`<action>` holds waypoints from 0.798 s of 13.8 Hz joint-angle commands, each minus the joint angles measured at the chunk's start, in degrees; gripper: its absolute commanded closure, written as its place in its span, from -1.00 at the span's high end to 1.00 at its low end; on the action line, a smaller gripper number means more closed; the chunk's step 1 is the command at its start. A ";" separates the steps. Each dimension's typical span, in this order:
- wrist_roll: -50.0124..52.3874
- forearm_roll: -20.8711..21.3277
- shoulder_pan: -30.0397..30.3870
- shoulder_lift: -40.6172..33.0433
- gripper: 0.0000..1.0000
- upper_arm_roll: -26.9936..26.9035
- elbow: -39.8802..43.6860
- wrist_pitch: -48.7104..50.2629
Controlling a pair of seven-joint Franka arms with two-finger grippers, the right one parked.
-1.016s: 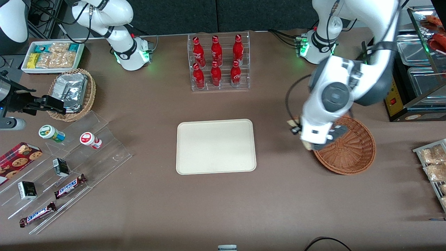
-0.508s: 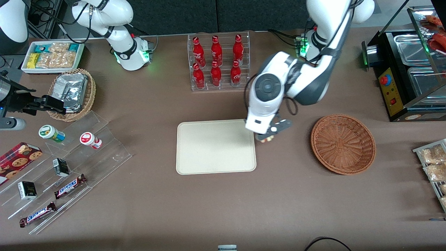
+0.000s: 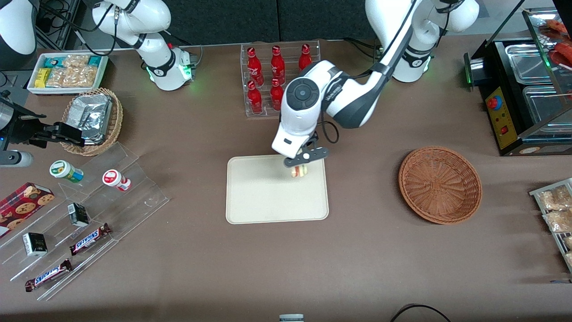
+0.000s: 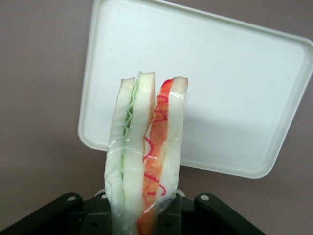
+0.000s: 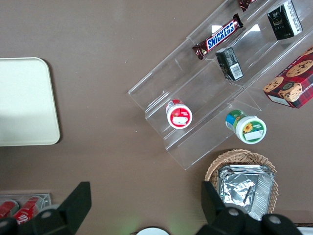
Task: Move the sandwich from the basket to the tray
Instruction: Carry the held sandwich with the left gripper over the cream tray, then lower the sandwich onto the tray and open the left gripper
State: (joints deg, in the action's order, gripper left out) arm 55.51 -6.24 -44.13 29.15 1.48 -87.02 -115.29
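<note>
My left gripper (image 3: pixel 298 166) hangs over the cream tray (image 3: pixel 259 201), above the tray's edge nearest the bottle rack, and it is shut on the sandwich (image 3: pixel 298 171). In the left wrist view the wrapped sandwich (image 4: pixel 146 152) stands between the black jaws of the gripper (image 4: pixel 142 215), showing white bread with green and red filling, and the tray (image 4: pixel 230 98) lies below it. The reddish-brown wicker basket (image 3: pixel 440 184) sits toward the working arm's end of the table with nothing in it.
A clear rack of red bottles (image 3: pixel 279 78) stands just farther from the camera than the tray. Toward the parked arm's end are a tan basket with foil packets (image 3: pixel 93 120), a clear stepped stand with snacks (image 3: pixel 85 214) and a white snack box (image 3: pixel 67 71).
The left arm has carried the sandwich out of the basket, sideways across the table, to over the tray's edge. The basket now holds nothing.
</note>
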 commanded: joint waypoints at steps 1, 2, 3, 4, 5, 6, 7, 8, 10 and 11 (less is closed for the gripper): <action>-5.92 -0.70 -0.25 4.58 -0.94 0.97 2.73 -1.42; -6.89 -0.70 -0.25 6.34 -0.94 1.24 3.69 -2.04; -7.25 -0.70 -0.25 8.88 -0.94 1.33 5.18 -3.00; -7.17 -0.61 -0.25 11.43 -0.94 1.33 7.02 -4.23; -7.34 -0.44 -0.25 14.32 -0.94 1.33 9.30 -5.46; -7.34 -0.44 -0.17 16.70 -0.93 1.24 11.76 -5.65; -7.34 -0.35 -0.17 18.73 -0.90 1.24 14.14 -5.56; -7.26 -0.26 0.01 20.31 -0.89 1.16 15.90 -5.56; -7.43 0.26 0.27 22.61 -0.89 0.98 17.49 -5.56; -8.21 1.40 0.45 23.74 -0.88 0.89 18.28 -5.65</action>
State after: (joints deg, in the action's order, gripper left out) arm 48.62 -6.01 -43.94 49.83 2.57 -73.12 -121.93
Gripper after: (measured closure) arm 0.833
